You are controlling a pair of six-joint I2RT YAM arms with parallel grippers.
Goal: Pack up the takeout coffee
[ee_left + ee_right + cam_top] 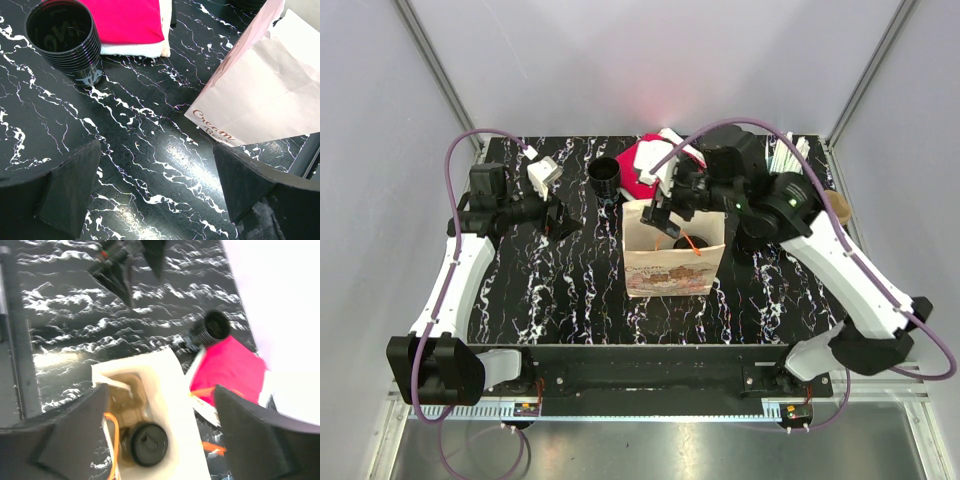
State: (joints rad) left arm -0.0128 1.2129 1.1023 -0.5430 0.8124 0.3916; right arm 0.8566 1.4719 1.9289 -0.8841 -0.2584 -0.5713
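Here, you had the white paper bag with the brown "Cream" lettering (672, 268) (260, 85) standing upright near the middle of the black, white-veined marble counter (570, 290), its mouth open to the top. In the right wrist view, the takeout coffee, a cup with a round black lid (146, 442), sat inside that bag in a tan cardboard carrier (127, 405), with a thin orange loop (112, 435) beside it. Your right gripper (665, 215) (159, 390) hung directly over the bag's mouth, its jaws spread wide and holding nothing. Your left gripper (563, 222) (156, 147) hovered well above the bare counter to the left of the bag, apart from it, its jaws likewise wide and empty. Behind the bag, toward the far edge, you had a nested stack of black ribbed cups (605, 175) (62, 37) (212, 327) standing upright, and just beside it a bright pink folded napkin (642, 160) (127, 20) (232, 367) lying on top of white ones. From the top view, the pink napkin sat between the stack of cups and your right arm.
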